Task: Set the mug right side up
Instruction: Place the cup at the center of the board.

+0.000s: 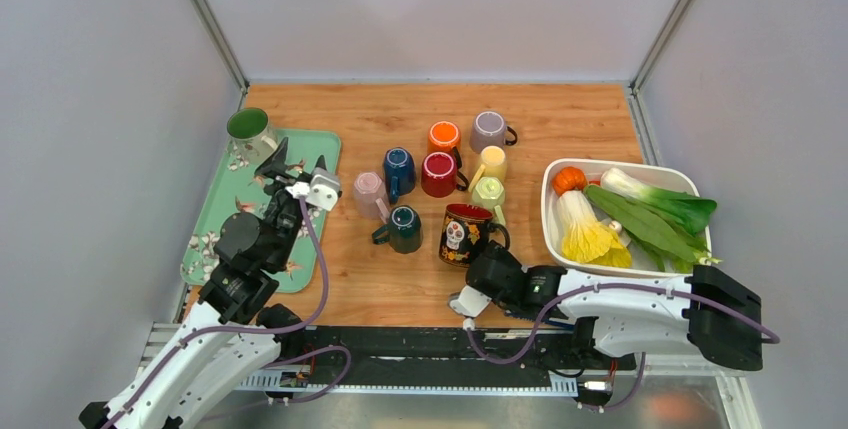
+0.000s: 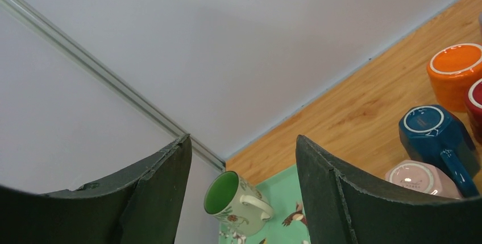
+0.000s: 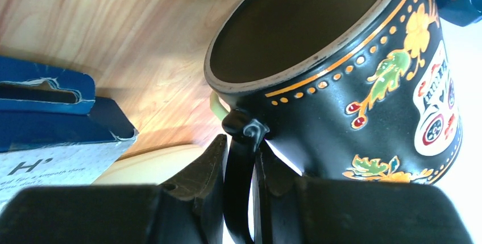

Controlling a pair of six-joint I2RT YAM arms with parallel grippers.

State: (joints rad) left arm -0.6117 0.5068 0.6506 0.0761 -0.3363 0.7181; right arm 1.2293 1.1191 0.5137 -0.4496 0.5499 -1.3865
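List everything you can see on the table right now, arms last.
skull mug: one, black with painted pattern, near centre of the table, handle in the right gripper
green-lined mug: one, floral outside, far corner of the tray
other mugs: eight, clustered mid-table: orange mug, grey mug, blue mug, red mug, yellow mug, pale green mug, pink mug, dark teal mug
tray: one, mint green, patterned, left side
bin: one, white, right side
vegetables: in the bin: leafy greens, yellow-leaved head, small orange item
left gripper: open, over the tray
right gripper: shut on the skull mug's handle
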